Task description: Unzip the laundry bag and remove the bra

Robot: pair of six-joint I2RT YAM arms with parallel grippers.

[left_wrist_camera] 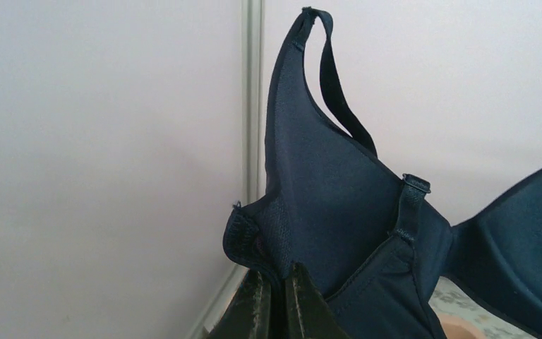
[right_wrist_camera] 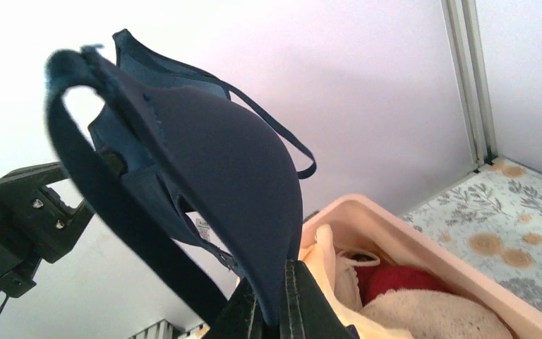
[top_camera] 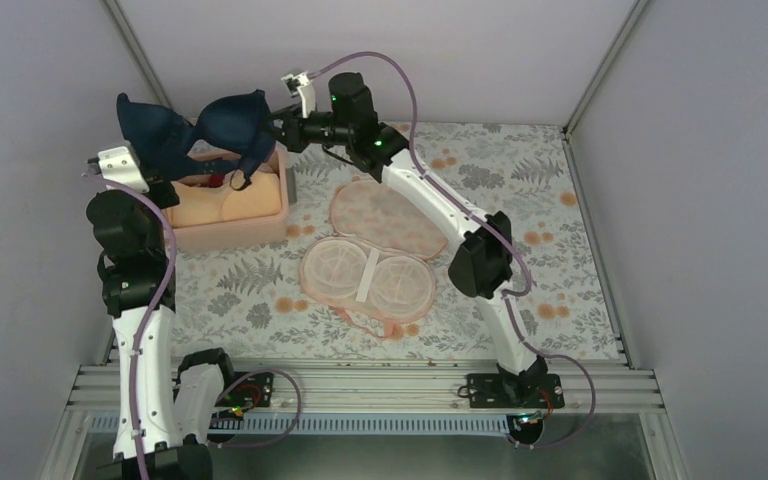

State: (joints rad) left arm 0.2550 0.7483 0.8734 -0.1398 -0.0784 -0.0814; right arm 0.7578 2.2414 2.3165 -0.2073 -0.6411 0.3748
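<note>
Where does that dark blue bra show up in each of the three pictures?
Top external: upper left, bra stretched above the pink bin.
Left wrist: bra fills centre and right.
Right wrist: bra fills left and centre.
Shared landmark: the pink bin, top and right wrist views.

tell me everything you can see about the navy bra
Dark navy bra, two smooth moulded cups, thin straps with sliders, mesh-lined band end. It hangs stretched in the air above the pink bin, one end pinched by the left tool, the other cup's edge by the right tool.
</note>
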